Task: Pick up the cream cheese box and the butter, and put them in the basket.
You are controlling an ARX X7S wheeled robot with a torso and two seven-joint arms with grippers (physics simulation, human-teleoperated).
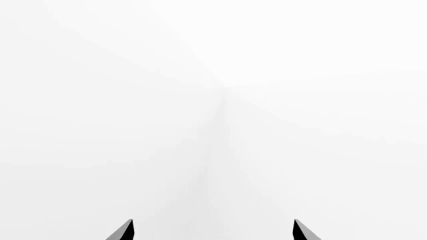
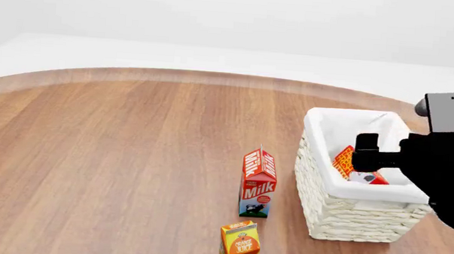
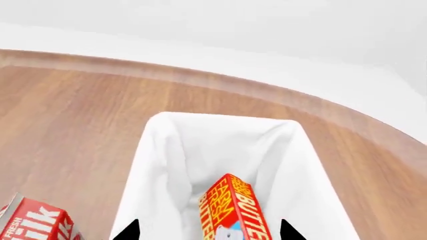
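Butter [image 3: 233, 210] lies inside the basket [image 2: 318, 187], leaning on end against the liner with its lettered face up; a small white-and-blue shape just below it in the right wrist view is probably the cream cheese box [image 3: 230, 231], though too little shows to be sure. In the head view a pale patch beside the red box sits at the same spot. Judged from this, both packages look to be in the basket already.

The right gripper [image 3: 208, 231] hangs just above the basket's open top, its two fingertips set well apart with nothing between them. The left gripper [image 1: 213, 230] is away from the work, fingertips spread and empty, facing blank white.

Both packages are probably light, stiff cardboard with smooth printed faces that could slip; the butter would be best taken across its narrow sides, the flat little box by its long edges. The wicker wall is rigid but the cloth liner is soft and could snag a fingertip.

The basket stands near the table's right edge. A milk carton [image 2: 258, 182] stands just beside its left wall, and an orange juice carton [image 2: 239, 245] is nearer the front edge. Straight above the basket is open; the table's left half offers wide room.
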